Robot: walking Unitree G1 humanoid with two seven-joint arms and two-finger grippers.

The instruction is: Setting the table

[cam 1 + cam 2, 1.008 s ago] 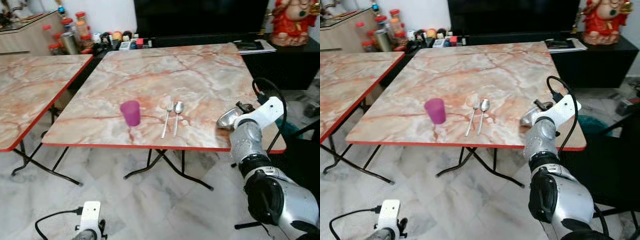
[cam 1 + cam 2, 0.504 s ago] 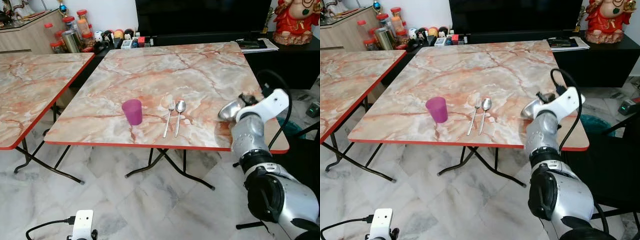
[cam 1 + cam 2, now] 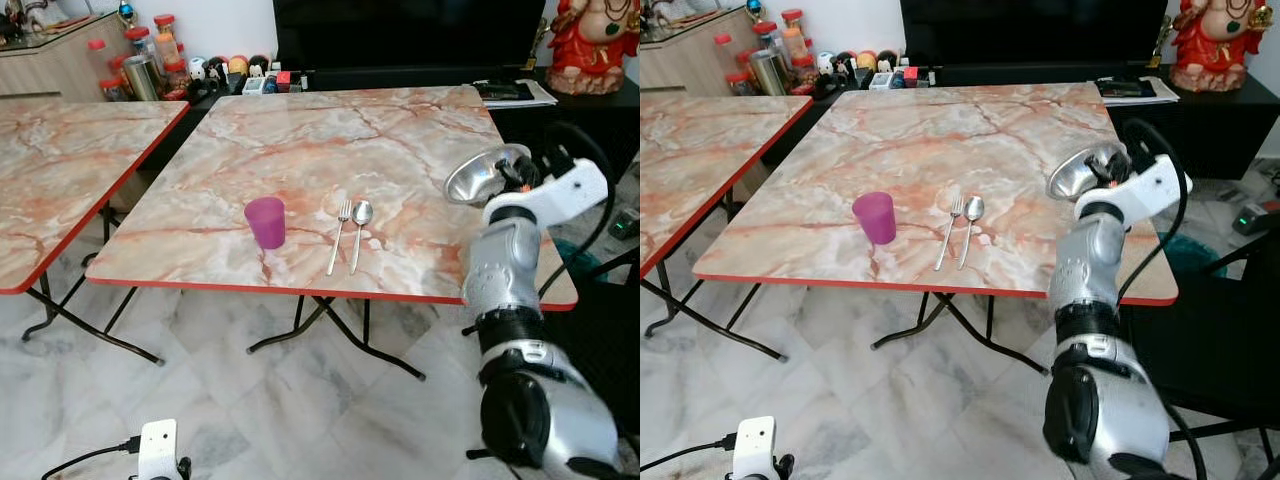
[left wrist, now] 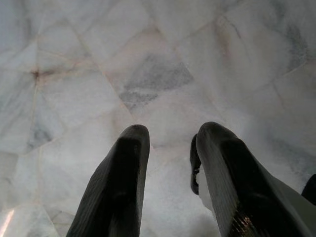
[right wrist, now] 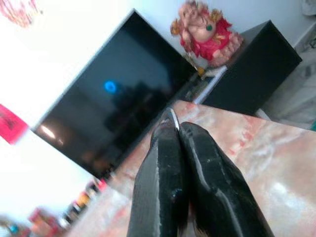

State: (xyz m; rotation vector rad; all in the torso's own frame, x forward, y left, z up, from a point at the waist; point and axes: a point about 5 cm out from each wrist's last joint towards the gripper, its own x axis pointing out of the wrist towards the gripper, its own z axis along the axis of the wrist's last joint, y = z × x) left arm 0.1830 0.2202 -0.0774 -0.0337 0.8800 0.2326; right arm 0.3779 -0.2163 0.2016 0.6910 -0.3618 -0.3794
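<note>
Where gripped: bowl (image 3: 478, 176) in right gripper (image 5: 174, 129).

Steel bowl (image 3: 473, 179) tilted, held above desk (image 3: 300, 130) right edge by right tool (image 5: 178, 129). Purple cup (image 3: 265, 222), fork (image 3: 336, 237), spoon (image 3: 358, 230) near front edge.

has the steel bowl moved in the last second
Yes. The right gripper has lifted the steel bowl up.
</note>
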